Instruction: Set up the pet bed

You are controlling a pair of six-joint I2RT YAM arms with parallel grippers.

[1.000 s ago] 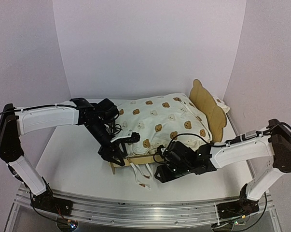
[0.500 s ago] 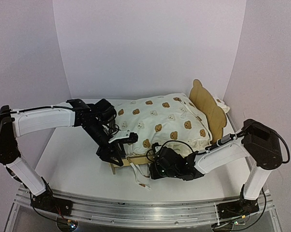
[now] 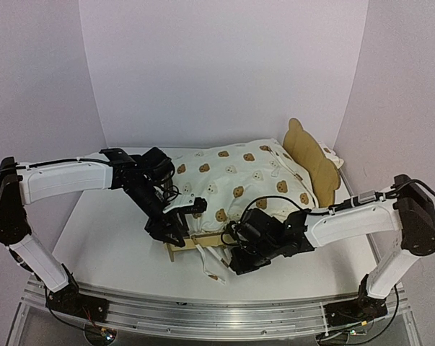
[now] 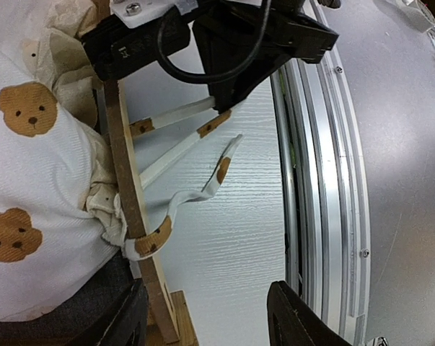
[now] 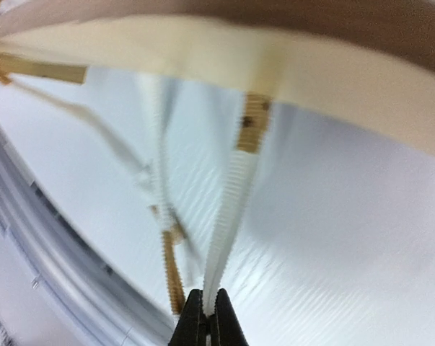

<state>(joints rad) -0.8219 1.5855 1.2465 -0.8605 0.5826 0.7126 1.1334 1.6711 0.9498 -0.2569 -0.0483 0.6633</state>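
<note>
Pet bed (image 3: 246,180) sits mid-table (image 3: 109,245) between the two arms, and we can see a pale plywood frame with the eared headboard (image 3: 308,155) at the right end. A cream bear-print cushion (image 3: 235,169) is heaped on top, white ties spilling over the near rail. We have the right gripper (image 5: 208,313) down below that rail, jaws pinched together on one ribbed tie ribbon (image 5: 229,216). The left gripper (image 4: 206,317) is at the foot corner, jaws apart, with the frame's corner just inside one finger.
</note>
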